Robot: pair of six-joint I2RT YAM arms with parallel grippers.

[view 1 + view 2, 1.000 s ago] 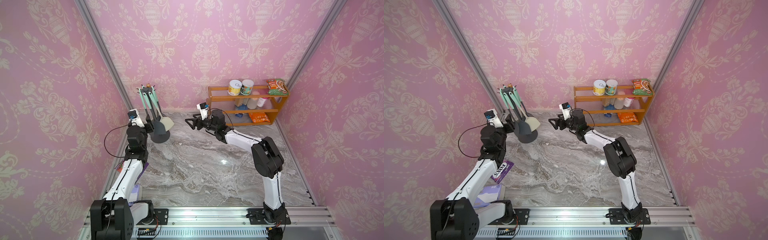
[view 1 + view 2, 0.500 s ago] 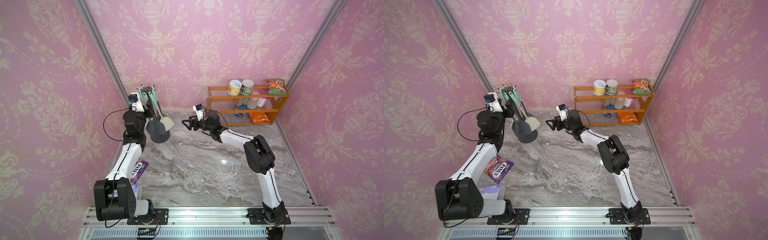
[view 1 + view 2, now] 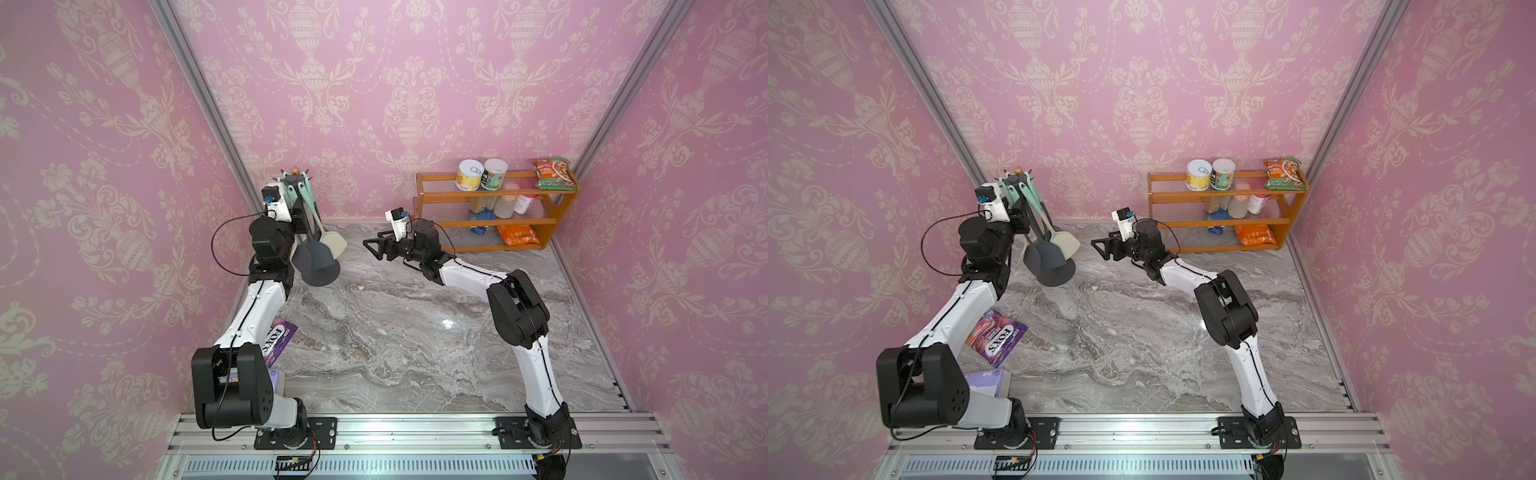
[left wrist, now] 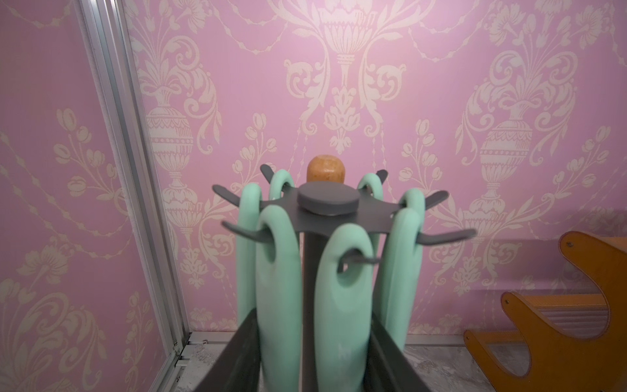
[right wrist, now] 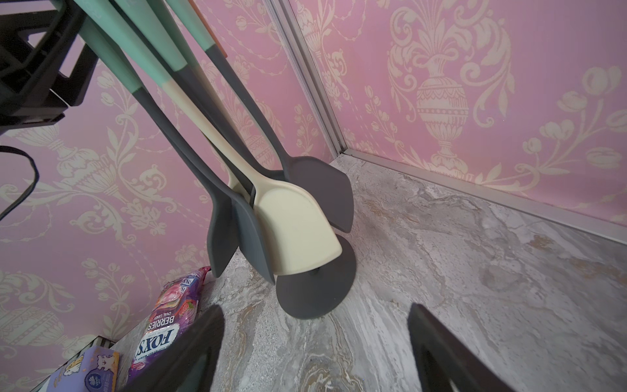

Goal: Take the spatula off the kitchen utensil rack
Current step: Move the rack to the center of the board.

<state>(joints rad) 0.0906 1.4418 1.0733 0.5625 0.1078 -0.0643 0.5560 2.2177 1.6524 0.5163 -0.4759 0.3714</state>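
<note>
Your left claw is up at the kitchen utensil rack. Its dark fingers sit either side of two mint handles and the pole. You can't tell from the wrist view whether they clamp or just touch. The handles hang by their loops on the crown's hooks.

The rack stands in the back left corner of the table, disc base on the marble. The cream-headed spatula hangs there among grey-headed utensils, heads low near the base. Which mint handle belongs to it: can't tell.

Your right claw is spread wide and empty. It's above the table, pointed at the rack and apart from it.

A Fox's candy bag lies flat by the left arm, with a purple box near it. An orange wooden shelf is at the back right, two cans on its top board.
</note>
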